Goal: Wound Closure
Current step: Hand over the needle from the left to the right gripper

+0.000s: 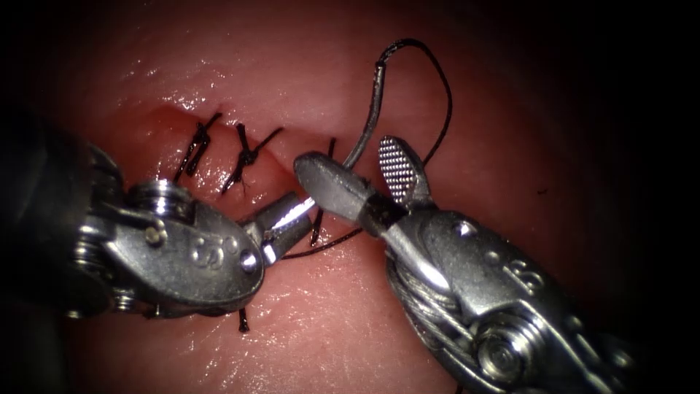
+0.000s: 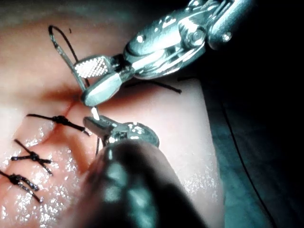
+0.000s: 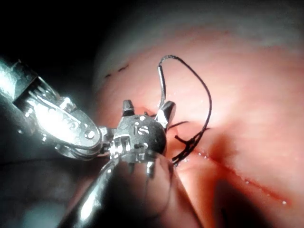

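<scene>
Tissue [image 1: 350, 335] w/ cut; right tool [image 1: 364, 179] open round needle [image 1: 368, 117]; left tool [image 1: 292, 219] shut.

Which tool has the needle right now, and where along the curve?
The left tool grips the needle near its pointed end, beside the cut; the tail with thread arcs up free. The right tool is open around the needle, holding nothing.

Two pincers [image 1: 292, 219] [image 1: 364, 179], one needle [image 1: 367, 120], three knotted stitches [image 1: 246, 157]
</scene>
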Robot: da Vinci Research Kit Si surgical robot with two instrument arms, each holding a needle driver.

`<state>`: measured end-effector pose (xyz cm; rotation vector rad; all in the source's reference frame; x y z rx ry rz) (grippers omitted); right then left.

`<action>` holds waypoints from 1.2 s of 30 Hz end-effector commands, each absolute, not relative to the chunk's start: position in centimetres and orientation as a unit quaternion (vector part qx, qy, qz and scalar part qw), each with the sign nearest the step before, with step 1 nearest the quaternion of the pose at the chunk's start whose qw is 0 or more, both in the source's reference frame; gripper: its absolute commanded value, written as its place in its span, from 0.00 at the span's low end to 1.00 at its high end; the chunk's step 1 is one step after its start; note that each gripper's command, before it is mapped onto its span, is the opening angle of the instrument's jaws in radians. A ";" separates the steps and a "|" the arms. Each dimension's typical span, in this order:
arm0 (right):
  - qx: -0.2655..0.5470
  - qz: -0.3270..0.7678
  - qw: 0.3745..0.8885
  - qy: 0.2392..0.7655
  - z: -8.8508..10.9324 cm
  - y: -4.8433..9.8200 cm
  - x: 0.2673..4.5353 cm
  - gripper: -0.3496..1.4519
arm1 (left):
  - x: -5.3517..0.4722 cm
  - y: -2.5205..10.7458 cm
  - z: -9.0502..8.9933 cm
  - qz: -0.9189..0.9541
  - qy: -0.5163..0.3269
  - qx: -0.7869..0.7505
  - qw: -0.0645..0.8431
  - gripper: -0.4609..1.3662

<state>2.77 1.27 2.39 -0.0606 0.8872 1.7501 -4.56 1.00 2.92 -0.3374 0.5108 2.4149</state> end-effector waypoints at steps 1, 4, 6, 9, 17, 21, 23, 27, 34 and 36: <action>-0.030 0.744 0.554 0.372 2.4 1.3 2.78 0.65 | -4.56 1.0 2.9 0.918 0.193 -0.130 0.320 0.06; -0.035 0.747 0.553 0.368 2.4 1.3 2.78 0.64 | -4.56 1.0 2.9 0.918 0.193 -0.130 0.321 0.06; -0.035 0.748 0.554 0.365 2.4 1.3 2.76 0.63 | -4.56 1.0 2.9 0.918 0.196 -0.132 0.318 0.06; -0.041 0.749 0.555 0.360 2.5 1.3 2.73 0.61 | -4.56 1.0 2.9 0.917 0.198 -0.134 0.319 0.06; -0.044 0.750 0.554 0.359 2.5 1.3 2.72 0.51 | -4.57 1.0 2.9 0.919 0.202 -0.134 0.312 0.06; -0.045 0.750 0.554 0.359 2.5 1.3 2.73 0.42 | -4.57 1.0 2.9 0.918 0.206 -0.138 0.311 0.06; -0.045 0.749 0.555 0.359 2.6 1.3 2.73 0.38 | -4.57 1.0 2.8 0.917 0.207 -0.138 0.311 0.06; -0.045 0.750 0.556 0.356 2.6 1.3 2.73 0.31 | -4.58 1.0 2.8 0.918 0.207 -0.137 0.308 0.06; -0.043 0.749 0.556 0.358 2.5 1.3 2.74 0.21 | -4.58 1.0 2.8 0.919 0.208 -0.135 0.306 0.06; -0.043 0.749 0.556 0.358 2.5 1.3 2.74 0.19 | -4.58 1.0 2.8 0.919 0.208 -0.135 0.306 0.06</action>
